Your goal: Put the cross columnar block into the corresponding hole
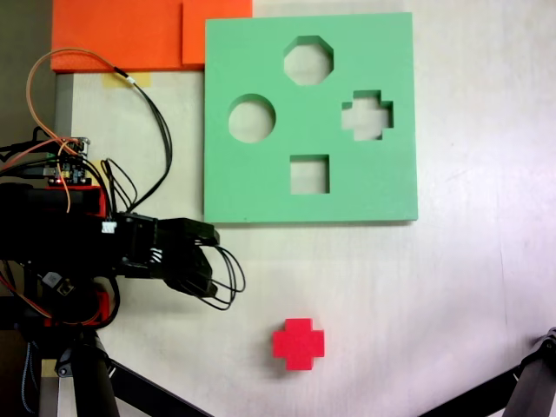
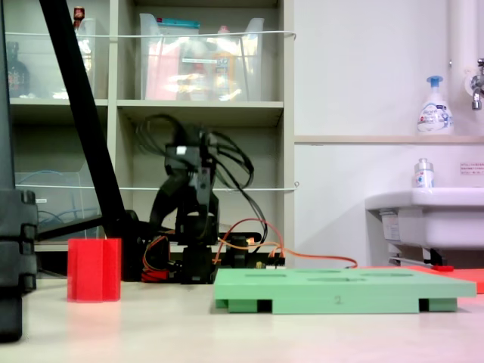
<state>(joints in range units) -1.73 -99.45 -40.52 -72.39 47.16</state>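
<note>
On the bare table (image 1: 452, 287), in front of the green board (image 1: 261, 187), stands upright the red cross block (image 1: 298, 344), well apart from the board and touched by nothing. Further up, on the right side of that board in the view from above, lies open and empty the cross hole (image 1: 367, 115), near the octagon hole (image 1: 308, 60) and above the square hole (image 1: 309, 174). At the left, folded back and high over the table, hangs the gripper (image 1: 204, 261); holds nothing, but cannot tell how wide the jaws stand. Nothing done yet, by this look: still left to reach, grasp, carry, and fit.
</note>
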